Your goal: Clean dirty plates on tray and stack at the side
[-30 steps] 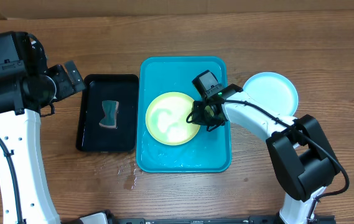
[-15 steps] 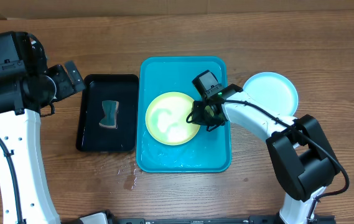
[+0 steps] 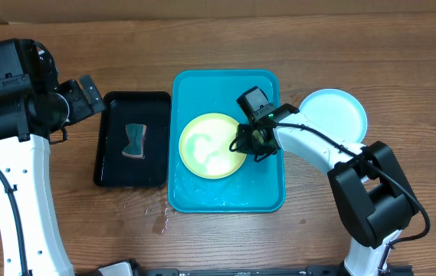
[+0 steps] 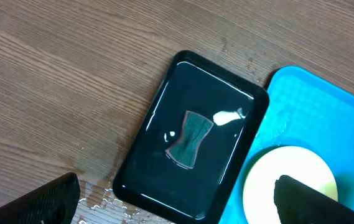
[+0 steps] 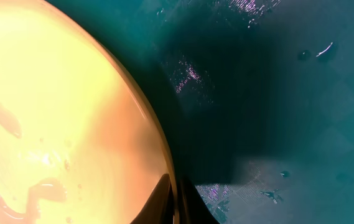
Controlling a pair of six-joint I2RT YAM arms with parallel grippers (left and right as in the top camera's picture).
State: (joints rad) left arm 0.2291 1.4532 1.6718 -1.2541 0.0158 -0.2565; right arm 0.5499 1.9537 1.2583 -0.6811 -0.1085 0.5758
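Plate (image 3: 211,146), yellow-green: likely light, stiff, wet-slick. Right gripper (image 3: 242,143) jaws pinched on rim; left gripper (image 3: 95,96) jaws wide, empty.

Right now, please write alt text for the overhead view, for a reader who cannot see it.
The right hand pinches the right rim of a yellow-green plate lying in a blue tray. A cyan plate sits right of the tray; a black tray holding a sponge lies left.

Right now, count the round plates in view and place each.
2. One pale yellow-green round plastic plate lies in the bright cyan rectangular plastic tray; one light cyan round plastic plate sits on the wooden table right of it. Another may hide beneath either.
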